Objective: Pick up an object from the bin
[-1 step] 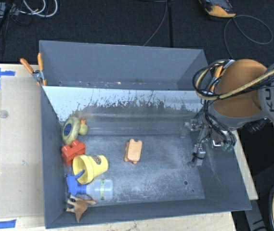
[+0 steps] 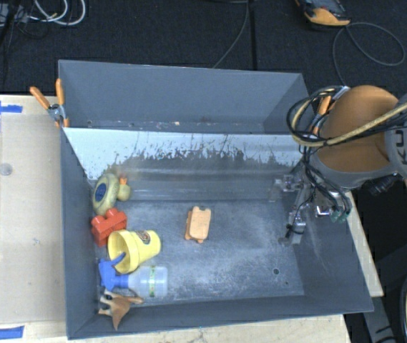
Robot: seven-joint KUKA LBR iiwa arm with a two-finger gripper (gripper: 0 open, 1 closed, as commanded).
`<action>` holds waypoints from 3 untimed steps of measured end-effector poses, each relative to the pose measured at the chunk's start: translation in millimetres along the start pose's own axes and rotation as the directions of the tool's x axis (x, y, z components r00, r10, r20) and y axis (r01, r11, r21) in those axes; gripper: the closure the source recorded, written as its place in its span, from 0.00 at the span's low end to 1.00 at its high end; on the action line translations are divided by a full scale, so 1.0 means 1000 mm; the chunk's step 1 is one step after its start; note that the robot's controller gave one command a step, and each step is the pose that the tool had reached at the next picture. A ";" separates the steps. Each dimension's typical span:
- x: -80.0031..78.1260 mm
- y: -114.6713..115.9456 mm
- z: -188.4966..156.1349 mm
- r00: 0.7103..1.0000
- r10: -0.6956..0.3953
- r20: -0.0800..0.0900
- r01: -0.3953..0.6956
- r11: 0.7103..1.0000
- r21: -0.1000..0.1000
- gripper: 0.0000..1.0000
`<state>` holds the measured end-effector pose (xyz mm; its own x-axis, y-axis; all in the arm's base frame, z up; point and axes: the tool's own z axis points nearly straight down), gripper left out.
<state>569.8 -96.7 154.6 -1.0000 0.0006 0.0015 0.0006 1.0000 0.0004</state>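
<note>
My gripper [image 2: 295,229] hangs at the right side of the bin, close to the right wall, its fingers pointing down with nothing seen between them. An orange, flat bread-shaped piece [image 2: 198,224] lies alone in the middle of the bin floor, well left of the gripper. No loose thing lies under the gripper.
Along the left wall lie a yellow-green tape measure [image 2: 107,192], a red block [image 2: 108,226], a yellow cup [image 2: 134,249], a clear bottle with a blue cap [image 2: 136,280] and a small brown figure [image 2: 118,307]. The arm with its orange cover and cables stands over the right rim.
</note>
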 end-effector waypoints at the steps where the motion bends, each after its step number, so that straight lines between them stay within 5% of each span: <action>1: -0.032 0.024 0.033 1.000 -0.024 0.006 0.024 1.000 0.002 0.00; 2: -0.021 0.072 0.079 0.991 -0.137 -0.001 0.137 0.991 -0.001 0.00; 3: -0.019 0.088 0.089 0.982 -0.190 -0.003 0.190 0.982 -0.001 0.00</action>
<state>588.9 -8.6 66.0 -0.9819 -0.1892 0.0048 -0.1892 0.9819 0.0019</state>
